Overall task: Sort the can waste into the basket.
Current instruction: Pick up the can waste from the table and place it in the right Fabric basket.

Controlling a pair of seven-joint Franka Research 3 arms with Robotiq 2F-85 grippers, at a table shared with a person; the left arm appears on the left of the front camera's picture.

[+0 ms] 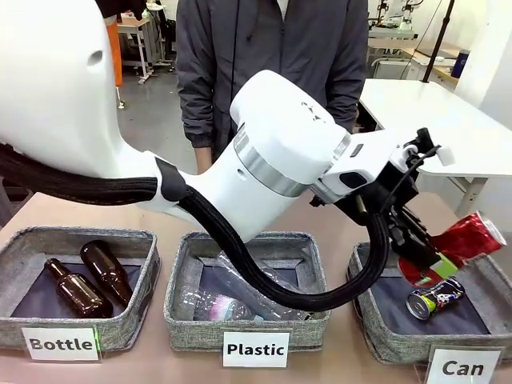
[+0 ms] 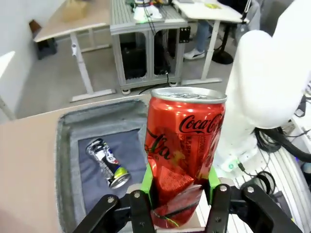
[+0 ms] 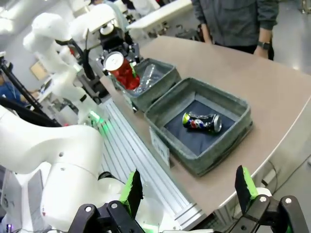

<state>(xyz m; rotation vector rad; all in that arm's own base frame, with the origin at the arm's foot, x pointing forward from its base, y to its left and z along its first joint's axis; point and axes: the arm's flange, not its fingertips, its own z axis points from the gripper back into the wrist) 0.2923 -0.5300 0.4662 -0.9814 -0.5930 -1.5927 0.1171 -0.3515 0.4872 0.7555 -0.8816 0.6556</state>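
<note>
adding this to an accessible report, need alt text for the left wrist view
The left gripper is shut on a dented red metal drink can and holds it tilted above the grey woven-fabric basket. A dark crushed can with colourful print lies on the basket's dark lining, and a white robot arm stands to the right.

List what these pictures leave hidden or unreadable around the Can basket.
- Can basket, front view: right wall cut off by the picture edge; the red can and left gripper cover its back rim.
- Dark printed can, every view: print too small to read.
- Plastic basket, front view: the arm's cable crosses its contents.
</note>
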